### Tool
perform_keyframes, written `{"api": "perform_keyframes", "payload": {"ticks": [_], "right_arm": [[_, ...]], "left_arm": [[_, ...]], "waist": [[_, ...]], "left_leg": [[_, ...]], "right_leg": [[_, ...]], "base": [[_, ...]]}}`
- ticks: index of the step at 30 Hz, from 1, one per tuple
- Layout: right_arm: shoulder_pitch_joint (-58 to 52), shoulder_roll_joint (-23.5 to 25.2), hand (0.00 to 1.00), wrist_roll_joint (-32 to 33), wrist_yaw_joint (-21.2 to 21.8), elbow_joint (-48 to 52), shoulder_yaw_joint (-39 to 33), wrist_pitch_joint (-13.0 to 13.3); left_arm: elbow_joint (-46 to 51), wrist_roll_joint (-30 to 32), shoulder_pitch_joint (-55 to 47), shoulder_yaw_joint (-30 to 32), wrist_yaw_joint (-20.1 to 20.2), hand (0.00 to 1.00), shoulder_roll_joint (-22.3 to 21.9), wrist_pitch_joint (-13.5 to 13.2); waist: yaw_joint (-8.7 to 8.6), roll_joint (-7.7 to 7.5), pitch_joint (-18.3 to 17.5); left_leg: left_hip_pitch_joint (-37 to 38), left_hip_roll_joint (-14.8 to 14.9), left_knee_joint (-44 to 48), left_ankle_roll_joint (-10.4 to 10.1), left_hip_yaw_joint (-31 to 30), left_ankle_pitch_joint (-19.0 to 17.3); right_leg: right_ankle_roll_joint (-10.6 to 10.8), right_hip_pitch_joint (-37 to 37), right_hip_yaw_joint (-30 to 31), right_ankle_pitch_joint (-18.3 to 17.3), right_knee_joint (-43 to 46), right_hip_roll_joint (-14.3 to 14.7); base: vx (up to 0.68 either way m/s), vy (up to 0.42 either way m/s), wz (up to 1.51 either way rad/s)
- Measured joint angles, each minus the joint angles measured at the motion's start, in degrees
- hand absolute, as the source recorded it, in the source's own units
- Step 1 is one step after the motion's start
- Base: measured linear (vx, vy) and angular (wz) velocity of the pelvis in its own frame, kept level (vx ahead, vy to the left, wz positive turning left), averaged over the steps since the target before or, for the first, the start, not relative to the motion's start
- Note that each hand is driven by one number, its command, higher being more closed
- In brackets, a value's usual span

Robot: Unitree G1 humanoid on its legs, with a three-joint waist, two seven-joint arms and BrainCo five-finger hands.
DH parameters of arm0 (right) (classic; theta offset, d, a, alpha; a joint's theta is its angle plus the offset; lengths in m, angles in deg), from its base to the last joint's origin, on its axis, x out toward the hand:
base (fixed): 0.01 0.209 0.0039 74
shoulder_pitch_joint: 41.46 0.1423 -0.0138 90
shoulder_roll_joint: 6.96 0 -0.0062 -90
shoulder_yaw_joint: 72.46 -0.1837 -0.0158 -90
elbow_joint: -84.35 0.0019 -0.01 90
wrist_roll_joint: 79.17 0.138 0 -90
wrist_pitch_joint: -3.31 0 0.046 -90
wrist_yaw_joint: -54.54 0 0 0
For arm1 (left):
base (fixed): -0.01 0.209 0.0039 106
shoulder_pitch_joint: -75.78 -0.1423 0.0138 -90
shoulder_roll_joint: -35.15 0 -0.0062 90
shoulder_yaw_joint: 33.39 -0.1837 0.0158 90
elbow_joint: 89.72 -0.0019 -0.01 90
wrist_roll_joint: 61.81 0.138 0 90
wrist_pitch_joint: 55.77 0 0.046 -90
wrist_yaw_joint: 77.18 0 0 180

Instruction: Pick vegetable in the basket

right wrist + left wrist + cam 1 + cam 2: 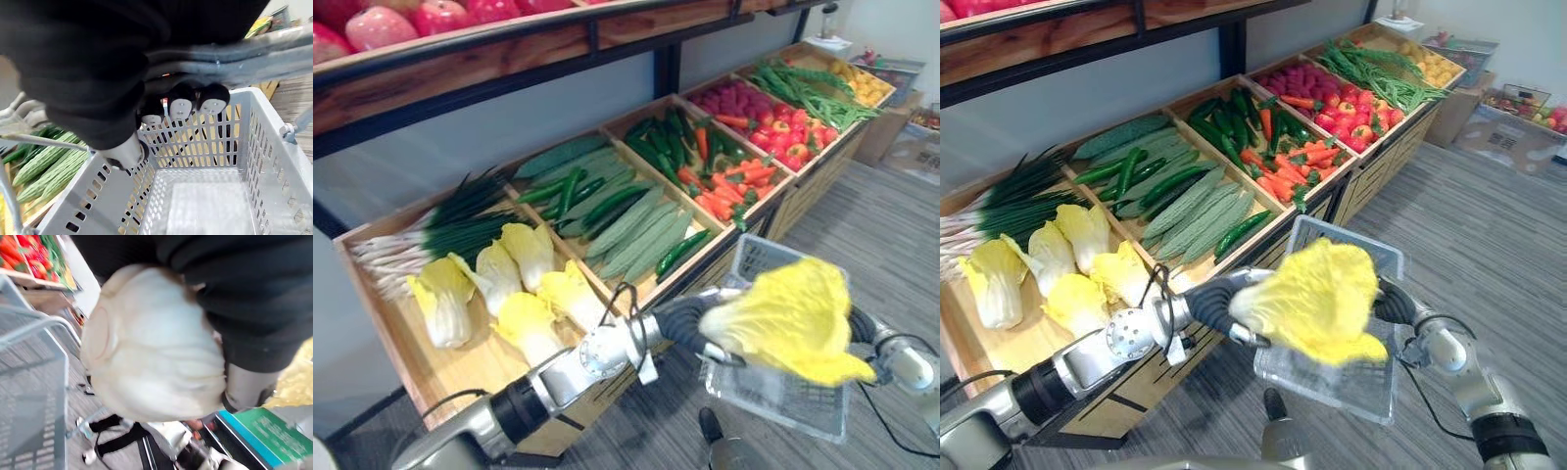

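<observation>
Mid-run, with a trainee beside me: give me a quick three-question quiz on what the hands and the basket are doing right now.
1. True or false: a vegetable lies inside the basket.
2. What is the left hand holding? A: a carrot. B: a yellow cabbage. C: a cucumber.
3. Fill in: the right hand has its fingers curled round the basket's ____.

Key: 1 false, as the right wrist view shows its floor bare. 2 B. 3 handle.
</observation>
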Motion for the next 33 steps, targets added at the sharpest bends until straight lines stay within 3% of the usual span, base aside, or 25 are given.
{"api": "perform_keyframes", "payload": {"ticks": [10,19,23,30,33], "right_arm": [[3.7,-4.9,1.0,0.0,8.3,-0.6,4.6,2.0],[4.3,-8.2,1.0,0.0,10.7,-2.9,6.6,1.9],[5.5,-8.2,1.0,0.0,12.4,-3.3,6.9,1.3],[9.6,-7.1,1.0,0.0,14.6,-3.4,8.1,-1.2],[11.0,-5.3,1.0,-0.1,14.9,-3.4,8.3,-2.0]], "left_arm": [[-3.0,-1.9,3.4,-13.6,3.1,1.0,-0.1,-0.1],[-6.0,-1.0,3.3,-18.0,2.6,1.0,-0.9,1.1],[-11.1,-0.1,1.8,-18.3,0.4,1.0,-5.0,3.3],[-21.2,7.2,1.0,-17.9,-5.4,1.0,-13.7,6.5],[-25.1,8.4,0.7,-17.3,-7.2,1.0,-16.2,8.1]], "waist": [[-2.23,2.55,-1.5],[-2.69,4.63,-2.9],[-2.79,4.63,-2.9],[-3.18,4.66,-2.9],[-4.12,4.64,-2.9]], "left_leg": [[1.8,-0.8,-0.9,-0.2,4.2,0.1],[1.7,-1.6,-1.7,-0.8,5.4,0.7],[1.7,-1.9,-2.2,-1.0,5.5,1.1],[1.0,-2.0,-2.3,-1.0,6.4,1.3],[1.0,-2.2,-2.7,-1.1,6.7,1.6]], "right_leg": [[-0.1,-1.3,-0.7,-0.1,2.1,0.1],[-0.7,-2.7,-0.7,-0.5,3.1,-0.3],[-0.7,-3.0,-0.7,-0.6,3.3,-0.4],[-0.5,-4.7,0.0,-0.4,4.0,-0.1],[-0.4,-5.2,0.1,-0.5,4.7,0.0]], "base": [[0.0,-0.01,-0.13],[-0.02,-0.01,-0.05],[0.0,0.0,0.0],[0.02,0.0,-0.06],[0.01,0.002,-0.03]]}}
